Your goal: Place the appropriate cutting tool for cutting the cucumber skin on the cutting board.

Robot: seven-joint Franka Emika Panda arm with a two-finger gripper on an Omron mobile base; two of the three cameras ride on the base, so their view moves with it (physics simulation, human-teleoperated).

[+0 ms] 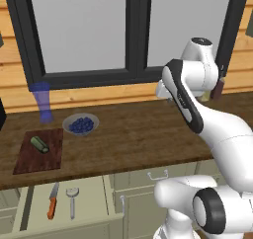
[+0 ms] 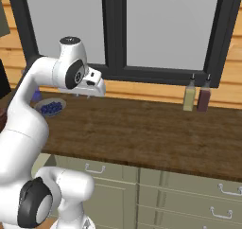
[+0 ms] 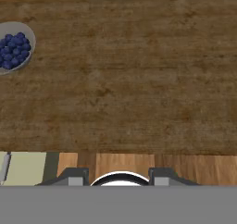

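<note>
The grey metal peeler (image 1: 72, 200) lies in the open drawer (image 1: 104, 193) below the counter's front edge, to the right of a knife with an orange handle (image 1: 52, 201). On the counter's left part rests the dark reddish-brown cutting board (image 1: 29, 161), and the stubby green cucumber (image 1: 40, 144) lies on its upper half. My gripper (image 2: 90, 92) hangs high over the middle of the counter, far right of the board and drawer. In the hand view its fingertips (image 3: 75, 176) stand wide apart over bare wood, so the gripper (image 3: 119, 177) is open with nothing in it.
A bowl of blueberries (image 1: 80, 124) sits just right of the board's far corner, with a translucent blue glass (image 1: 43, 102) behind it by the wall. Two bottles (image 2: 197, 95) stand at the back right under the window. Closed cabinet drawers line the front.
</note>
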